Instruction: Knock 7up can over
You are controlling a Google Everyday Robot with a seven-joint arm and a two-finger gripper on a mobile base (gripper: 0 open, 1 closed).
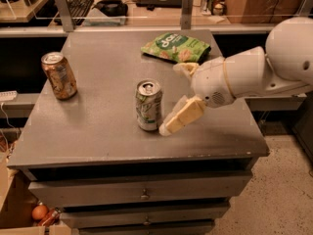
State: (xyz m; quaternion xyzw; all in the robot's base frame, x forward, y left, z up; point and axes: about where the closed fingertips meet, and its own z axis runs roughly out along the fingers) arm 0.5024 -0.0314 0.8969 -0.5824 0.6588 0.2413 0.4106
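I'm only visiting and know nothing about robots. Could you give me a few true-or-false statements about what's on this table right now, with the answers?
1. The 7up can stands upright on the table. True.
2. The robot's tool is above the orange-brown can. False: it sits low over the table, close beside the 7up can's base, on the can's right in the picture.
3. The green snack bag lies flat towards the far edge of the table, beyond the 7up can. True.
4. The orange-brown can is lying on its side. False: it stands upright near the table's left edge.
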